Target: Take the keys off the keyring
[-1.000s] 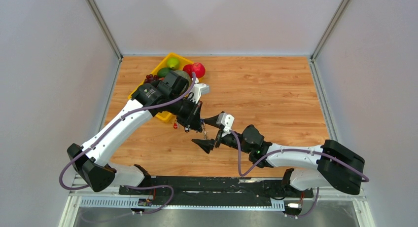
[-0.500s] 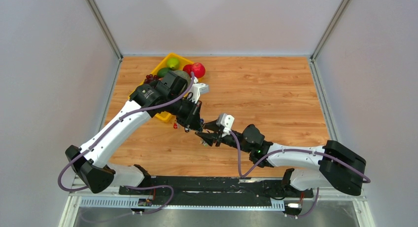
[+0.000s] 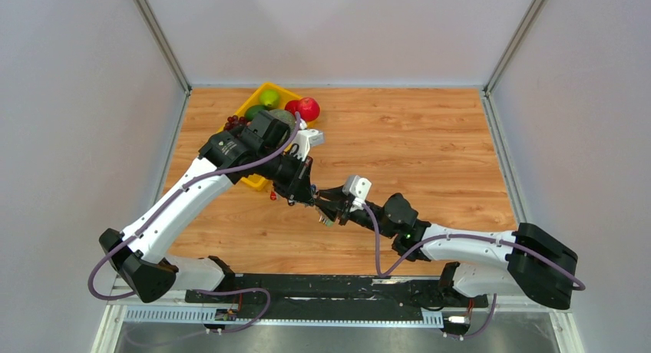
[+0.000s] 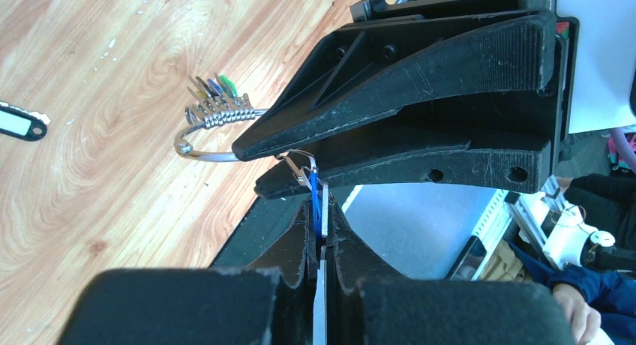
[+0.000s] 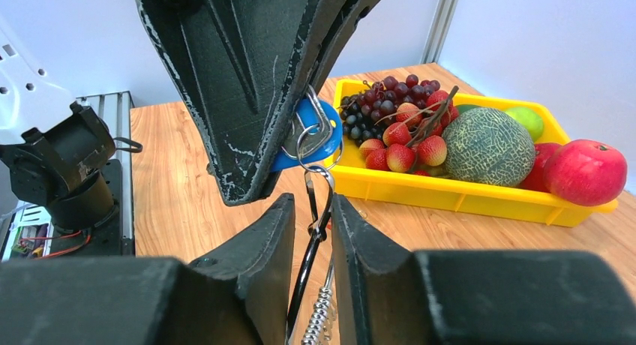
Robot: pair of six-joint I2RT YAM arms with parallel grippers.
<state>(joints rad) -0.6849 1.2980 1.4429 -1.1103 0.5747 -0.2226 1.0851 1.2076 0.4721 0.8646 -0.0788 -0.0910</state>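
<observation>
While grapes [image 5: 379, 109] crowd it, tray [image 5: 450, 196] holds melon [image 5: 487, 146] — apple [image 5: 585, 171].

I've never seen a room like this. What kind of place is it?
Probably a robot lab: wooden table boxed in by plain grey walls, left arm and right arm bolted to a black rail, yellow tray of fruit.

My warm wood-grain desk [image 3: 437, 146] sits boxed in by plain pale grey walls [image 3: 330, 31], slim aluminium corner posts [image 3: 160, 38] rising at the back, evenly lit

Wooden table [image 3: 430, 138] with yellow tray [image 5: 465, 199]
</observation>
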